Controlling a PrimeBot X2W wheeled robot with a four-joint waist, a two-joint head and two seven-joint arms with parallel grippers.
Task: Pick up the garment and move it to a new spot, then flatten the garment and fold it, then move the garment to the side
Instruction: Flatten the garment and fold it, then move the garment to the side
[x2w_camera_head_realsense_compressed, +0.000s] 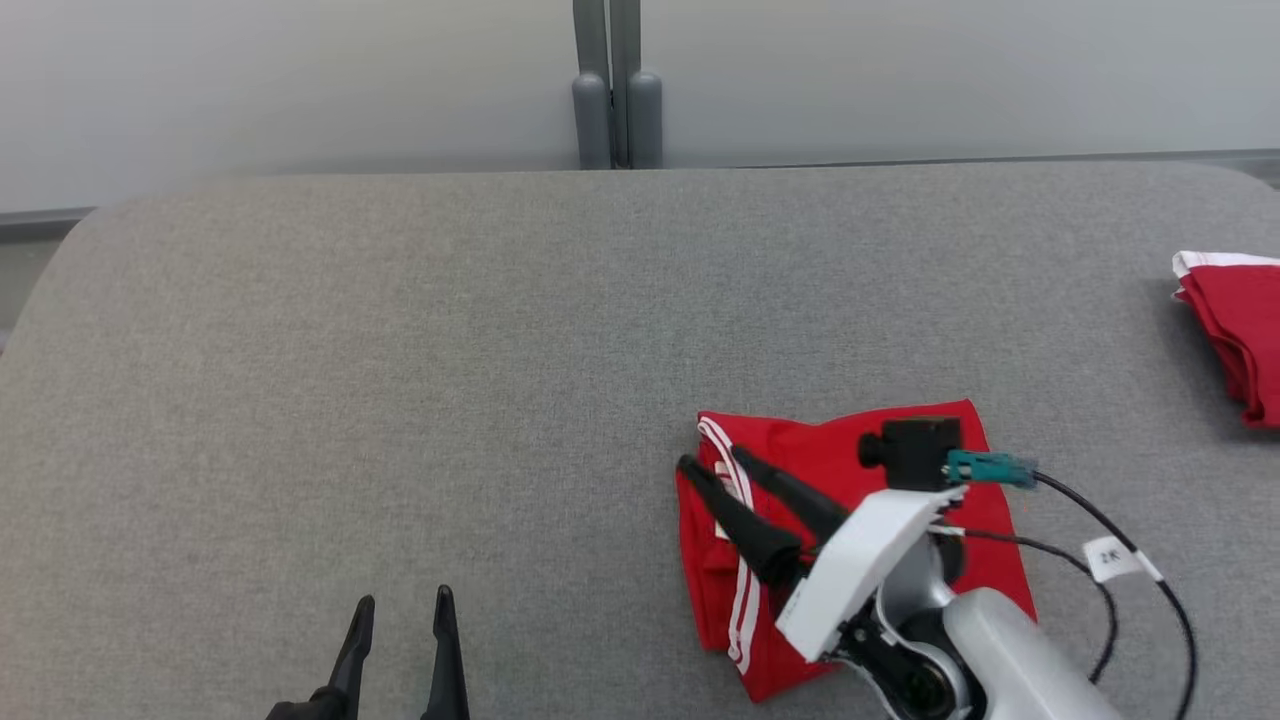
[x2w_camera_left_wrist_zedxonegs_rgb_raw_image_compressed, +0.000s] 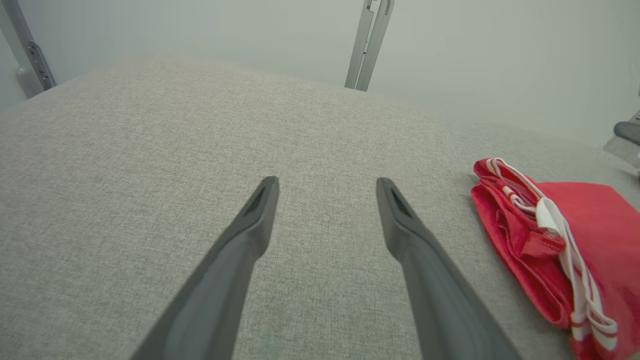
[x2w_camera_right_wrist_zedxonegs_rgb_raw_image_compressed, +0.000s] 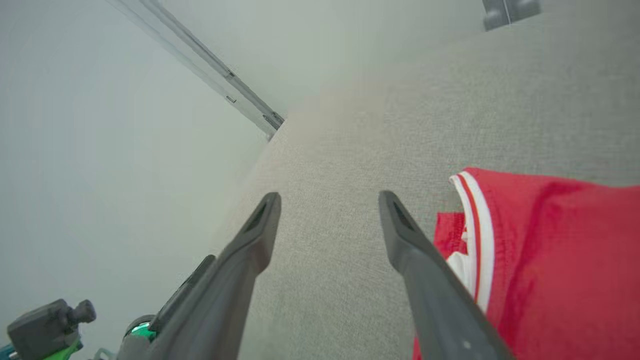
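Folded garment flat on the table, right gripper open above it.

The red garment (x2w_camera_head_realsense_compressed: 810, 445) lies folded on the table (x2w_camera_head_realsense_compressed: 400, 350), right of centre and near the front edge. The right gripper (x2w_camera_head_realsense_compressed: 712, 458) hangs over its striped left edge, fingers spread and pinching nothing. The left gripper (x2w_camera_head_realsense_compressed: 404, 596) is spread too, over bare table well to the left. The cloth looks light, soft and limp (lifted by one layer, the fold would likely slide apart), so I'd pinch through all layers at a folded edge. Another red garment (x2w_camera_head_realsense_compressed: 1235, 320) lies at the right.
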